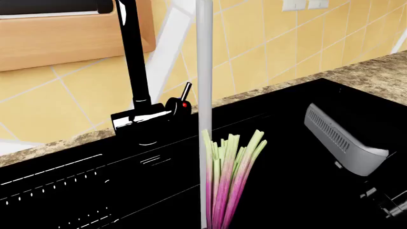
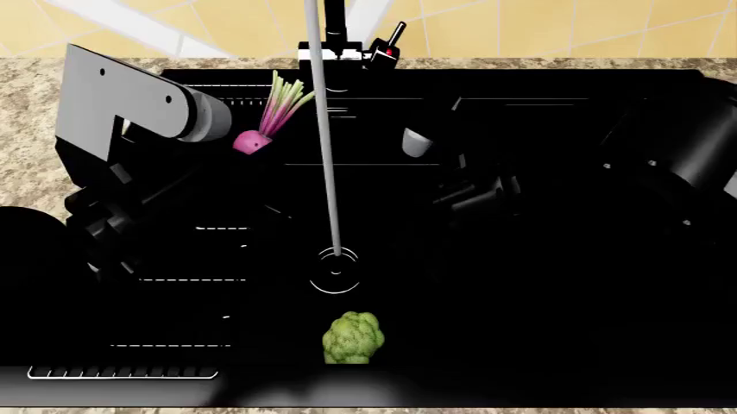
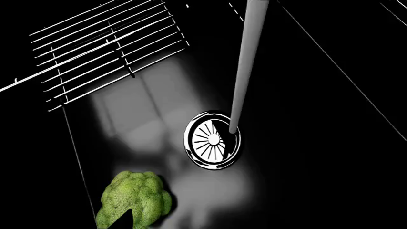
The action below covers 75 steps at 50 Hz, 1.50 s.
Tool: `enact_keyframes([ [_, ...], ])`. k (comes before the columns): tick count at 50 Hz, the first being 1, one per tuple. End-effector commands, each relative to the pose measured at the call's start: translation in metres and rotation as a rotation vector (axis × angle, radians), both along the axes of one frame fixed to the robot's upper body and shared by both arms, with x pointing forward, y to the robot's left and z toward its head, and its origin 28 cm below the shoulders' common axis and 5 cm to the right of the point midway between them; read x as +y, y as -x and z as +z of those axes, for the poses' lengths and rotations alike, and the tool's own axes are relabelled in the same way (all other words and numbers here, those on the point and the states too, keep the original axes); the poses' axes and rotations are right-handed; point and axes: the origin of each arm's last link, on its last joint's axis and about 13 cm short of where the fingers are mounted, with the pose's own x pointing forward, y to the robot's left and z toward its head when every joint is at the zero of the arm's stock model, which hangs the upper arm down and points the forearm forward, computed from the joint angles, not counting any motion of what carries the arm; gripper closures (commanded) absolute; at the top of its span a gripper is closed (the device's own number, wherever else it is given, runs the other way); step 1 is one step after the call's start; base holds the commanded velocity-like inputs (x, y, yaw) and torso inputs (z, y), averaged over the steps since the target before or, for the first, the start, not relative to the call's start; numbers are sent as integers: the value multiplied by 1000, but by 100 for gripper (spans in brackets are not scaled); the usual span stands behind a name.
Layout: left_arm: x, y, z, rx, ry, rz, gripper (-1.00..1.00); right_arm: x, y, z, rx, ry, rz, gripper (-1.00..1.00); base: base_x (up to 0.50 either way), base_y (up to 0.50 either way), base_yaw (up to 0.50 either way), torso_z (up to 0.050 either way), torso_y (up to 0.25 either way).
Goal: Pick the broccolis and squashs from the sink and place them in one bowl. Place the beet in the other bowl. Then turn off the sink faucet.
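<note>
The beet stands upright above the back left of the black sink, its stalks rising right in front of the left wrist camera. My left gripper is shut on its bulb, though its dark fingers are lost against the black basin. A broccoli lies near the sink's front edge, below the drain. It also shows in the right wrist view. My right gripper hovers open and empty over the middle of the sink, with one fingertip showing in front of the broccoli. No squash or bowl is in view.
The sink faucet stands at the back with its red-marked lever angled up. Water runs down to the drain. Speckled counter surrounds the sink. My left arm's grey housing hangs near the beet.
</note>
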Motion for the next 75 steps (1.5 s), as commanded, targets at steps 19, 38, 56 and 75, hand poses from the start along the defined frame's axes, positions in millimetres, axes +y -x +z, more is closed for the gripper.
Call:
enact_keyframes([
  [19, 3, 3, -2, 8, -5, 22, 100, 15, -38, -42, 121, -38, 89, -100, 0, 0, 0, 0, 0],
  [38, 3, 0, -4, 17, -2, 20, 100, 27, -49, -83, 251, -43, 121, -100, 0, 0, 0, 0, 0],
  [56, 3, 0, -6, 22, 4, 11, 100, 38, -35, -99, 357, -10, 218, -100, 0, 0, 0, 0, 1],
  [75, 3, -2, -7, 29, 8, 10, 100, 40, -37, -124, 444, 103, 230, -100, 0, 0, 0, 0, 0],
])
